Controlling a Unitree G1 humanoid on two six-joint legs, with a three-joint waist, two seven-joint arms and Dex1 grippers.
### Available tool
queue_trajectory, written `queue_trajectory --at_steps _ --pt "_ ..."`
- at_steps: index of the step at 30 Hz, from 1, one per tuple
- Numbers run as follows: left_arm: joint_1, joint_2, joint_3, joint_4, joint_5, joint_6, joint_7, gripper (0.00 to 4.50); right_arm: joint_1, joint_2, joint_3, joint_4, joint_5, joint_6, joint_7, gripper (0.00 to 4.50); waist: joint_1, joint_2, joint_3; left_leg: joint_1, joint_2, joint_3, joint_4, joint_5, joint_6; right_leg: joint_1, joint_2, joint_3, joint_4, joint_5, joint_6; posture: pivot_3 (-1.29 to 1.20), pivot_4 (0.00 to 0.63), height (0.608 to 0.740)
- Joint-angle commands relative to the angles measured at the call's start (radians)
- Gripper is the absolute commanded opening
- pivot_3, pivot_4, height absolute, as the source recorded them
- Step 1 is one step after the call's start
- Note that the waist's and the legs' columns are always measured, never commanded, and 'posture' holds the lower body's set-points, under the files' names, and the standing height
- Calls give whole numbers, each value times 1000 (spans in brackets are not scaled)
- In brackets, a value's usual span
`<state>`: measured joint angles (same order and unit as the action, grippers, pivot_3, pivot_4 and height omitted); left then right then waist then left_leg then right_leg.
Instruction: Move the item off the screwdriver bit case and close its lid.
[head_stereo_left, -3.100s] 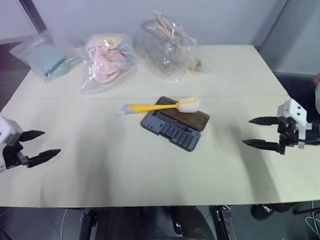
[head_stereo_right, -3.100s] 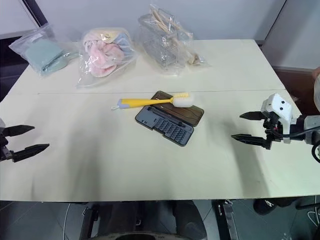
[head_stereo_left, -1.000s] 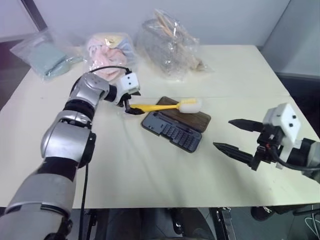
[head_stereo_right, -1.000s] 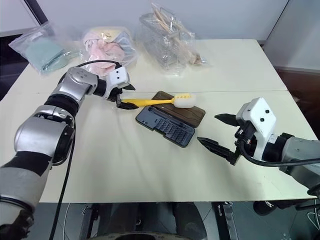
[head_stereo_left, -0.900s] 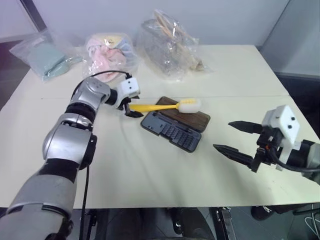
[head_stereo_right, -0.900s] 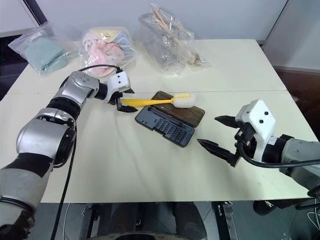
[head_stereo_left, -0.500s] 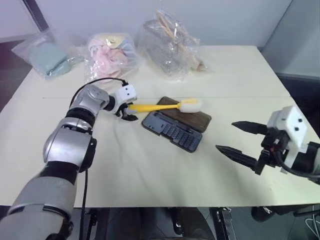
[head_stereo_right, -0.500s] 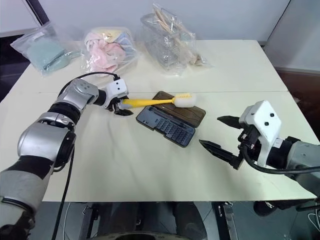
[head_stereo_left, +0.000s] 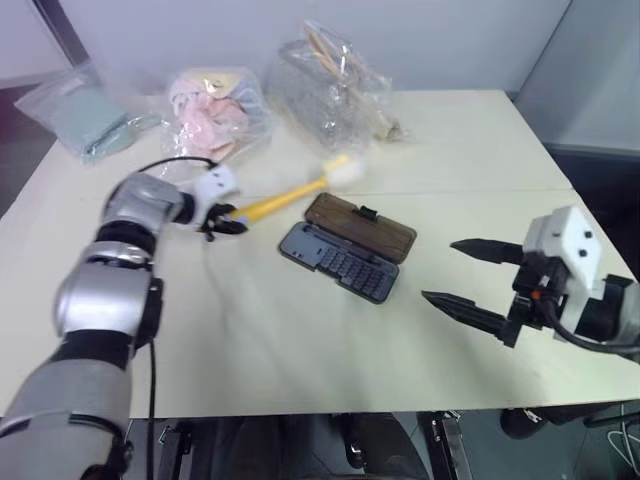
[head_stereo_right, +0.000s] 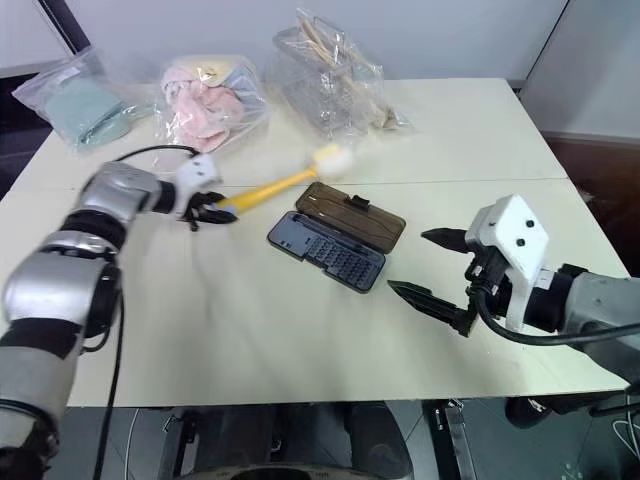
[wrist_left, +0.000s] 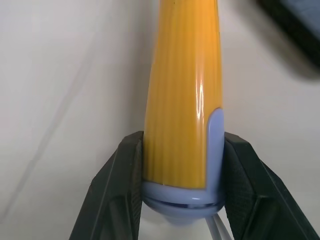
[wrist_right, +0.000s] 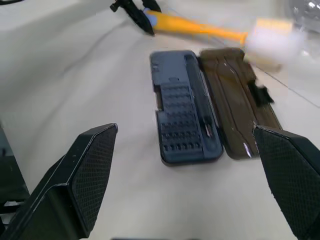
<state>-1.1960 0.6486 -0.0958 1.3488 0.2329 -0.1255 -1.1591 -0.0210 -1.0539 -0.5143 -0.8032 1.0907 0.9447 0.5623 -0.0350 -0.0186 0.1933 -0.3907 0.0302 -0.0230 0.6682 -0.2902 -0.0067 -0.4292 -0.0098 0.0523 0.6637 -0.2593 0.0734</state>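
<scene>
Brush (head_stereo_left: 290, 194) smeared by motion blur; bristle head outline soft. In the left wrist view its handle runs off the picture's edge, bristle end cut off. Individual bits in the case (head_stereo_right: 326, 251) too small to tell apart. Contents of the clear bags (head_stereo_left: 330, 80) indistinct behind crinkled plastic.

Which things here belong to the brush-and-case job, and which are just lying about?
Part of the job:
- brush, held by the left gripper
- screwdriver bit case
- lid, lying open
- right gripper, open

Lying about:
- three clear bags: teal, pink, clear
</scene>
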Motion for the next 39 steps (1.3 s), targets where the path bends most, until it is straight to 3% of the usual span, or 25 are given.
queue_trajectory --at_steps 1,3,5,8,11,14,17,20,24,30,34,39 --pt "91 189 111 -90 -116 -35 -139 1538 -66 -5 97 44 -54 -56 47 4500 -5 0 0 0 0 0 0 0 0 0 0 0 0 0 0 0 150 737" --pt "234 319 188 -171 -199 -12 -244 1538 -124 0 174 92 -95 -84 90 4500 -24 0 0 1 1 2 -1 0 0 0 -1 1 0 0 -1 0 150 737" --pt "366 385 246 -269 -264 37 -291 1538 -158 3 220 128 -131 -106 123 4500 -32 1 0 2 2 3 -1 0 0 -1 -1 2 1 -1 -2 0 150 737" --pt "851 495 515 -563 -412 172 -311 1538 -262 25 331 228 -206 -147 187 4500 -36 1 0 1 5 2 -1 1 -1 -2 -4 1 2 -1 -2 0 150 737" --pt "1186 466 761 -791 -463 285 -202 1538 -336 48 398 287 -249 -172 242 4500 -20 -2 0 1 6 1 -1 2 -4 -3 -9 1 2 -1 -3 0 150 737" --pt "1358 413 907 -903 -486 351 -88 1538 -397 70 437 320 -261 -179 299 4500 9 -2 0 0 6 -1 -1 4 -7 -1 -13 -4 1 -2 -4 0 150 737" --pt "1424 354 962 -940 -490 387 30 1538 -440 73 468 320 -244 -186 403 4500 28 0 -1 0 8 6 -2 5 -10 1 -18 -9 1 -4 -7 0 150 737" --pt "1437 312 932 -940 -471 372 120 1538 -461 62 485 301 -219 -192 523 4500 29 -3 -2 0 7 14 -1 6 -10 2 -18 -9 0 -4 -5 0 150 737" --pt "1397 318 885 -884 -463 354 186 1538 -474 64 502 303 -256 -204 560 4500 22 -7 -5 0 7 15 -1 6 -10 2 -18 -9 0 -4 -4 0 150 737" --pt "1321 337 845 -826 -490 324 204 4425 -467 80 489 301 -270 -193 537 4500 17 -8 -5 1 7 16 -1 6 -10 2 -17 -9 1 -3 -3 0 150 737" --pt "1314 351 860 -850 -506 337 216 4425 -459 91 482 320 -301 -200 503 4500 16 -8 -5 1 9 16 -1 6 -10 2 -17 -9 1 -3 -2 0 150 737" --pt "1388 377 1008 -1021 -638 477 141 4425 -511 125 505 420 -388 -199 425 4500 15 -9 -5 1 10 17 -1 6 -10 1 -17 -8 1 -3 -4 0 150 737"
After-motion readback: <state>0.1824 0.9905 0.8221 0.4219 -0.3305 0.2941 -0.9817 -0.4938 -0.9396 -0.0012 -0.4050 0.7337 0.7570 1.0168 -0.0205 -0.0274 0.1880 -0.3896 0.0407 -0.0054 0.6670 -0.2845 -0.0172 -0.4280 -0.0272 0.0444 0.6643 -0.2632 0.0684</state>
